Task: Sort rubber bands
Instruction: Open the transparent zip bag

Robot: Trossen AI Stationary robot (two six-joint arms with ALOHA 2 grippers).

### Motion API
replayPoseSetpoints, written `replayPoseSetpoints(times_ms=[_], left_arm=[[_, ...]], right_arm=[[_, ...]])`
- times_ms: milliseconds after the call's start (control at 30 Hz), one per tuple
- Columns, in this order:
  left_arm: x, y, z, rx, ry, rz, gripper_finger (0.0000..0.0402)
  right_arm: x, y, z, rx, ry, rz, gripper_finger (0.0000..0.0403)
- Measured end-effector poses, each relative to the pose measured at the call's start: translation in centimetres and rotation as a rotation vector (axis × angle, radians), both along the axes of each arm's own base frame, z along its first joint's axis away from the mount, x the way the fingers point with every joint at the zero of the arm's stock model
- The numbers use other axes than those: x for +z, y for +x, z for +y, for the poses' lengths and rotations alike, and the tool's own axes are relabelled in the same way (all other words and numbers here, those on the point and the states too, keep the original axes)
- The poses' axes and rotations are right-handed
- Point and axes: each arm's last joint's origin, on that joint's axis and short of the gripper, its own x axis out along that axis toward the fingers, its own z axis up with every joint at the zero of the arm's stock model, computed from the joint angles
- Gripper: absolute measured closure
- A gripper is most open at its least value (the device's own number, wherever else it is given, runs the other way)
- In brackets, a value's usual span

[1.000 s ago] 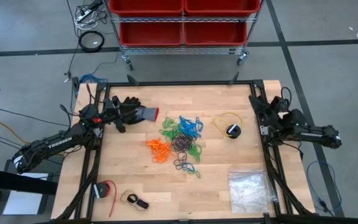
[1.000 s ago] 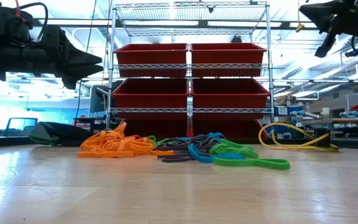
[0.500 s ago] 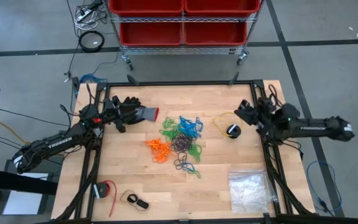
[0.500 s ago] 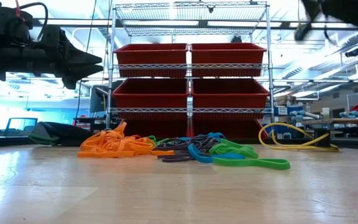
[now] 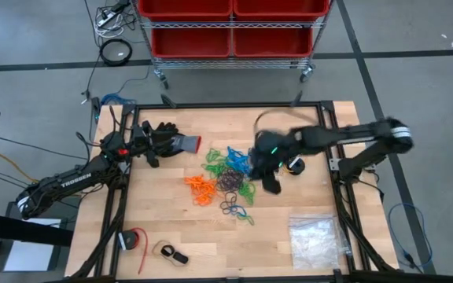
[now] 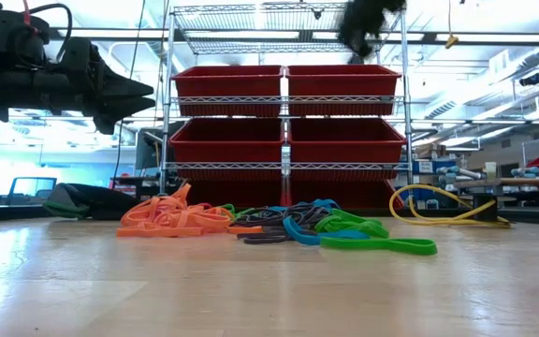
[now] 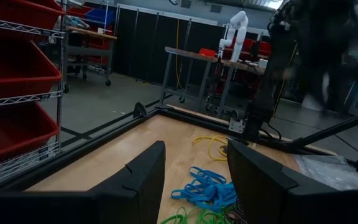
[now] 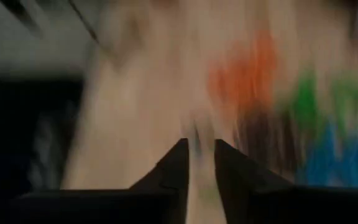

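Note:
The rubber bands (image 5: 226, 177) lie in a loose pile of orange, green, blue and black loops at the table's middle; in the low view the rubber bands (image 6: 279, 225) rest flat on the wood. My right gripper (image 5: 271, 182) hangs above the pile's right side, blurred, tipped downward. In its wrist view my right gripper (image 8: 202, 155) shows a narrow gap with nothing in it. My left gripper (image 5: 149, 143) stands open at the far left, held high and level. Its wrist view shows my left gripper (image 7: 196, 168) with nothing between the fingers.
A black glove with a red-rimmed grey cuff (image 5: 173, 142) lies under the left gripper. A yellow cable (image 5: 288, 153) lies right of the pile, a clear plastic bag (image 5: 314, 236) at the near right, a red roll (image 5: 133, 240) at the near left. Red bins (image 6: 286, 122) stand beyond the far edge.
My right gripper has swung fast from the table's right edge toward the left, out over the right side of the rubber band pile, and has tipped from about level to pointing downward. The bands lie as before.

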Motion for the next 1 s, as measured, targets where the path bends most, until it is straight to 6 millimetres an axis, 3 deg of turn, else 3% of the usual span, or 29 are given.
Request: replayPoseSetpoints(times_ms=[233, 400, 567, 800, 1000], left_arm=[[0.0, 0.0, 0.0, 0.0, 0.0, 0.0, 0.022], [0.0, 0.0, 0.0, 0.0, 0.001, -0.001, 0.022], [0.0, 0.0, 0.0, 0.0, 0.001, -0.001, 0.022], [0.0, 0.0, 0.0, 0.0, 0.0, 0.0, 0.022], [0.0, 0.0, 0.0, 0.0, 0.0, 0.0, 0.022]], right_arm=[[-5.8, 0.4, 5.4, 0.005, -0.087, 0.456, 0.0223], [-7.1, -1.6, 9.4, -0.061, -0.143, 0.617, 0.0178], [-8.2, -4.5, 13.0, -0.195, -0.137, 0.669, 0.0178], [-9.8, -9.7, 18.3, -0.344, -0.058, 0.582, 0.0207], [-11.1, -13.6, 20.2, -0.44, -0.117, 0.521, 0.021]])
